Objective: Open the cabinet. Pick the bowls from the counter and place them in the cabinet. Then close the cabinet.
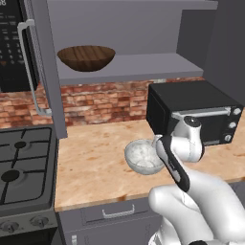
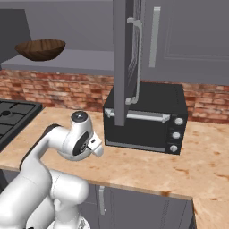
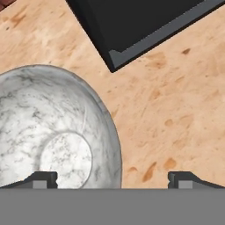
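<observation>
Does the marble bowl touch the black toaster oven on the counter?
Apart. The hand view shows bare counter between the marble bowl and the black toaster oven.

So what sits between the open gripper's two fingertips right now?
In the hand view, the gripper straddles the right rim of the white-grey marbled bowl, with bare tan mottled counter filling the remaining gap.

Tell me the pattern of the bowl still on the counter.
The bowl is white-grey, marbled with dark speckles and veins; the hand view shows it best.
</observation>
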